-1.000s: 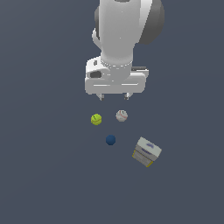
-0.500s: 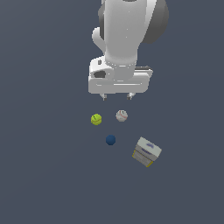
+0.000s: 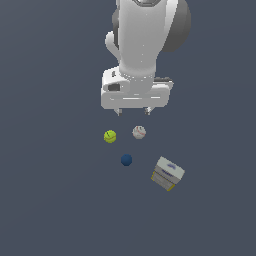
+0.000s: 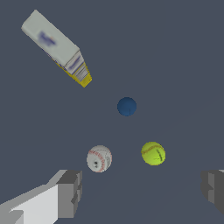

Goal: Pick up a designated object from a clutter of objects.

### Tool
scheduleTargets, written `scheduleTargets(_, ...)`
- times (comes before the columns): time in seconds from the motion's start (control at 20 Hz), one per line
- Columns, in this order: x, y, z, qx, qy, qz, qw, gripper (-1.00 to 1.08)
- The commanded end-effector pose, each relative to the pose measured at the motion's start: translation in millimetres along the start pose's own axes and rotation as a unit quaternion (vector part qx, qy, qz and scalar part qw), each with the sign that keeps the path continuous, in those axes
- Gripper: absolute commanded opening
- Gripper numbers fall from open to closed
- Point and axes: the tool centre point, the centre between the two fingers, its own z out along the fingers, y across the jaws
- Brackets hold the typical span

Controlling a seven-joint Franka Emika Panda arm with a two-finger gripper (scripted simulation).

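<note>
Tennis ball (image 3: pixel 110 136) lies free below open hand (image 3: pixel 133 111).

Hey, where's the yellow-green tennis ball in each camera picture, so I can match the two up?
Exterior view: the tennis ball lies below the fingers, toward the exterior view's left of the white baseball.
Wrist view: the tennis ball shows between the two fingers, beside the baseball.
Shared landmark: the dark blue ball, forming a triangle with the other two balls.
</note>
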Motion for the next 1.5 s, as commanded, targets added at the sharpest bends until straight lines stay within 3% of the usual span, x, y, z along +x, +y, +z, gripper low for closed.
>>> scheduleTargets(0.0, -0.2, 3.1, 6.4, 0.001, 0.000, -0.008, 1.0000, 1.00)
scheduleTargets(0.7, -10.8, 39.2, 79.1, 0.009, 0.010, -0.102, 0.9947, 1.00)
scheduleTargets(1.45, -50.2, 84.3, 169.2, 0.008, 0.024, -0.227, 0.9736, 1.00)
